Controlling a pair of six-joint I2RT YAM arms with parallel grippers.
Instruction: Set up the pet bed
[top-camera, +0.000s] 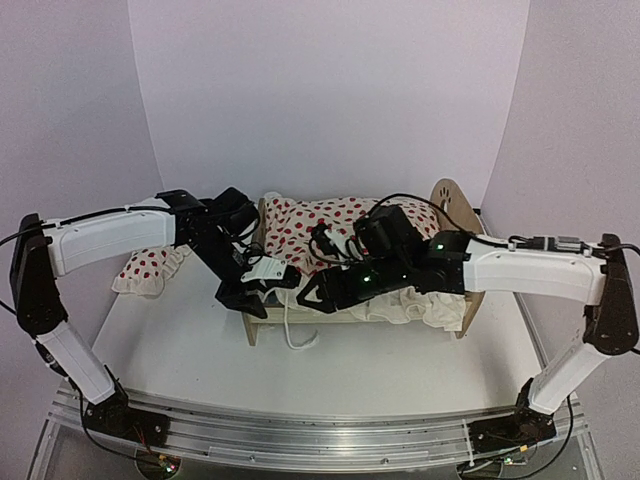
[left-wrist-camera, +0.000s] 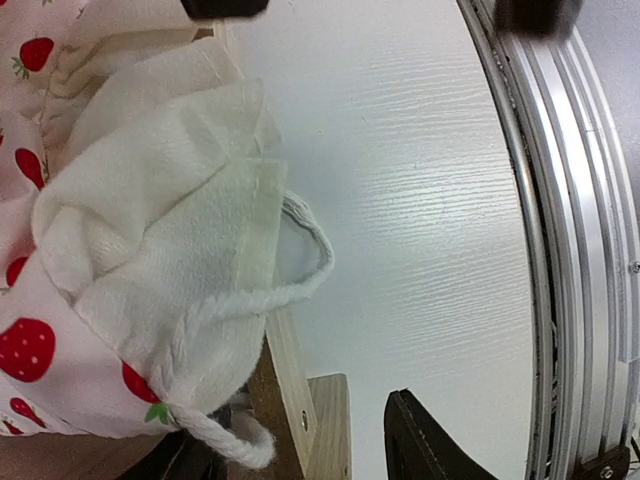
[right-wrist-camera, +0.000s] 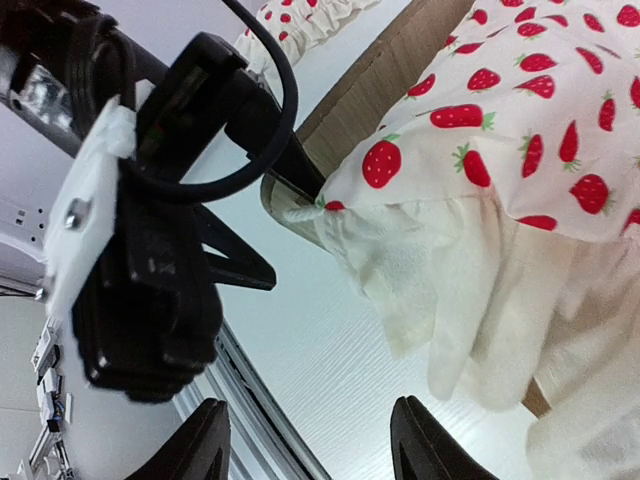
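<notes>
The pet bed (top-camera: 452, 200) stands mid-table, its rounded headboard to the right and its mattress hidden under a red-dotted white blanket (top-camera: 330, 225). The blanket's ruffle (left-wrist-camera: 170, 250) hangs over the front left corner, along with a white cord loop (left-wrist-camera: 305, 225). My left gripper (top-camera: 245, 298) is open at that corner. One finger (left-wrist-camera: 430, 450) shows beside the wooden leg (left-wrist-camera: 325, 430), and cloth hides the other. My right gripper (top-camera: 312, 296) is open just right of it. Its fingertips (right-wrist-camera: 205, 440) are apart with nothing between them, in front of the hanging ruffle (right-wrist-camera: 420, 280).
A small red-dotted pillow (top-camera: 150, 268) lies on the table left of the bed. An aluminium rail (top-camera: 320, 440) runs along the near edge, also seen as the rail (left-wrist-camera: 570, 250) in the left wrist view. The left arm's wrist (right-wrist-camera: 140, 250) crowds the right wrist view.
</notes>
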